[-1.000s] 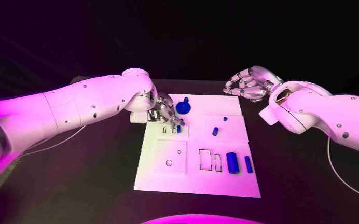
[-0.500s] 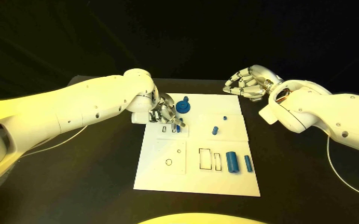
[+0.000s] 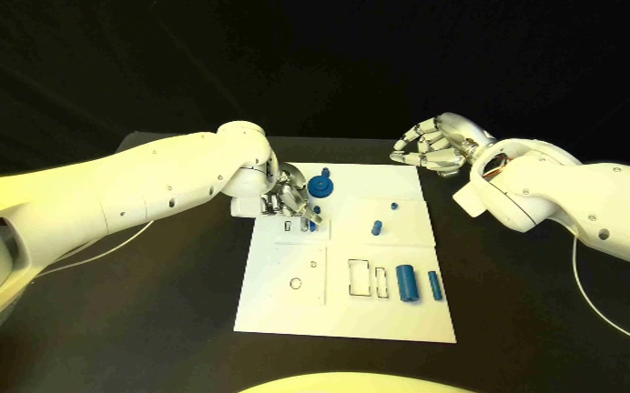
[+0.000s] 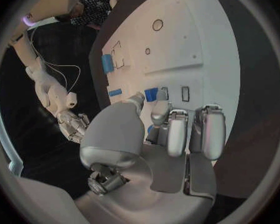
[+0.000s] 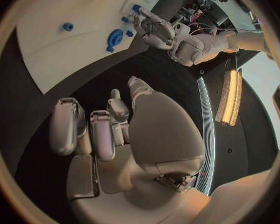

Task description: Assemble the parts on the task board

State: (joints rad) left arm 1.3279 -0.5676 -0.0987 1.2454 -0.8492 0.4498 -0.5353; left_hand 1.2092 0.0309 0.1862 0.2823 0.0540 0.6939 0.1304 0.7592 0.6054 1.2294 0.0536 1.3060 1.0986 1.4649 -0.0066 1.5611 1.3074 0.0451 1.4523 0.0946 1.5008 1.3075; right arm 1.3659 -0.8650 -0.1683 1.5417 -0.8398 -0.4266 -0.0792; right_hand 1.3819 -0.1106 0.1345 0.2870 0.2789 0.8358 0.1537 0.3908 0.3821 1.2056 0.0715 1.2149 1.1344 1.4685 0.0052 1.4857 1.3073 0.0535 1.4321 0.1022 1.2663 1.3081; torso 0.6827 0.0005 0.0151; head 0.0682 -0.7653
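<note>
Task board [image 3: 348, 307], left robot hand [image 3: 291, 202] over blue part [image 4: 151, 94], wrist view clearest, right robot hand [image 3: 431, 148] curled, empty.

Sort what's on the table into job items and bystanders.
Job items: task board; blue parts, such as the two cylinders and the round piece; left hand, working over a small part.
Bystanders: right hand, off the board; cable.

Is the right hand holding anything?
No. The right hand hangs off the board, fingers curled, nothing in them.
</note>
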